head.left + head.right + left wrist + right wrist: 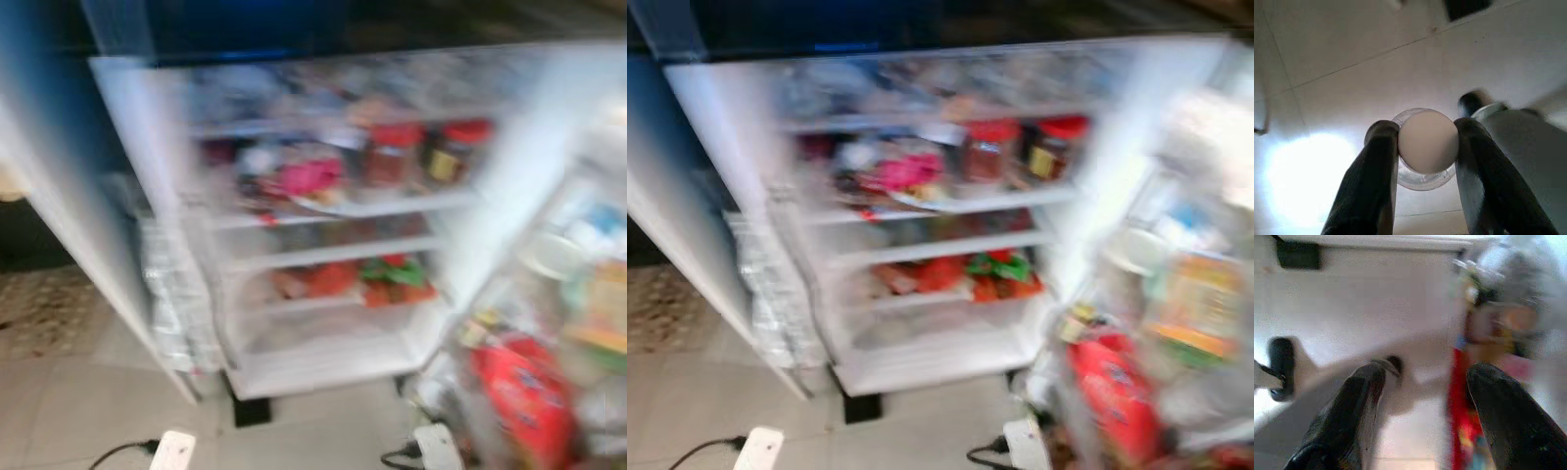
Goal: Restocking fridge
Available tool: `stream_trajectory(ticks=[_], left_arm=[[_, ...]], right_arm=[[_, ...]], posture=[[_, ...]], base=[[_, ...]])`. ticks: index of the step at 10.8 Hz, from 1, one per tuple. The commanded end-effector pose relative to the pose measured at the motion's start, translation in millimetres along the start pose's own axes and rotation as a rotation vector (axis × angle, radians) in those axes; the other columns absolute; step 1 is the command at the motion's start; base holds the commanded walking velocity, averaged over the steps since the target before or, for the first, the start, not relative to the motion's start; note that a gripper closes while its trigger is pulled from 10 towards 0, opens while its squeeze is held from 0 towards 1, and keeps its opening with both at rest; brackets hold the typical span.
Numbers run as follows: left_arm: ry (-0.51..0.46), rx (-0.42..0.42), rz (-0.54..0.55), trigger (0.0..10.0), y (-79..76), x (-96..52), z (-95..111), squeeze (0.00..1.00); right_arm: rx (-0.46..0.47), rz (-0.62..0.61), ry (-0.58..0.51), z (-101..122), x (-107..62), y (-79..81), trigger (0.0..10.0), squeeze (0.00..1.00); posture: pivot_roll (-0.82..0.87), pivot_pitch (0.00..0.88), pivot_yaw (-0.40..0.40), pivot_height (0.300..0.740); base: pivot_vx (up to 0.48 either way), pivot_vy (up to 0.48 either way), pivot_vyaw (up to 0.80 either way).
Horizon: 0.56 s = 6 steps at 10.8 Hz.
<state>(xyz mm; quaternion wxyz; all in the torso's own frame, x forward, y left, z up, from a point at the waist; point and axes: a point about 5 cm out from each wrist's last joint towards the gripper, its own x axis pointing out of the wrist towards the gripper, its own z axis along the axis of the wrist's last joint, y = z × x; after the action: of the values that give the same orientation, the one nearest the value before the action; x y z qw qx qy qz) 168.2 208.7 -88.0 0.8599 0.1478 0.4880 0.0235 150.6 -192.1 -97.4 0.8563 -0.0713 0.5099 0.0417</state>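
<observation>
Pointing its white cap end-on at the lens, a bottle (1427,147) sits centre frame, pinched between the left claw's (1426,139) fingers; right claw (1422,382) spread, empty.

Heavy blur smears the fridge (294,225) shelves; red-lidded jars (392,152) unreadable, and the red bag (519,392) at lower right just colour.

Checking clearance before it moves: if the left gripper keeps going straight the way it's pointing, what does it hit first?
Probably the tiled floor. The left gripper, shut on a clear bottle with a white cap, points down at bare tiles; depth is unclear.
</observation>
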Motion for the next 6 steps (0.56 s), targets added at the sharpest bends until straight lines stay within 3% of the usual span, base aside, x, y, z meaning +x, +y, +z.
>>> stream_trajectory(ticks=[1, 6], left_arm=[[0.02, 0.005, 0.009, 10.0, 5.1, -0.7, -7.1, 0.0], [0.015, 0.005, 0.012, 10.0, 4.1, -0.8, -6.4, 0.0]], right_arm=[[0.0, 0.01, -0.006, 3.0, 0.8, 3.8, 10.0, 0.0], [0.002, 0.013, -0.007, 3.1, 0.9, 4.1, 10.0, 0.0]], posture=[[-0.14, 0.045, -0.018, 0.74], [-0.14, 0.045, -0.017, 0.74]], base=[[0.0, 0.0, 0.0], [0.0, 0.0, 0.0]])
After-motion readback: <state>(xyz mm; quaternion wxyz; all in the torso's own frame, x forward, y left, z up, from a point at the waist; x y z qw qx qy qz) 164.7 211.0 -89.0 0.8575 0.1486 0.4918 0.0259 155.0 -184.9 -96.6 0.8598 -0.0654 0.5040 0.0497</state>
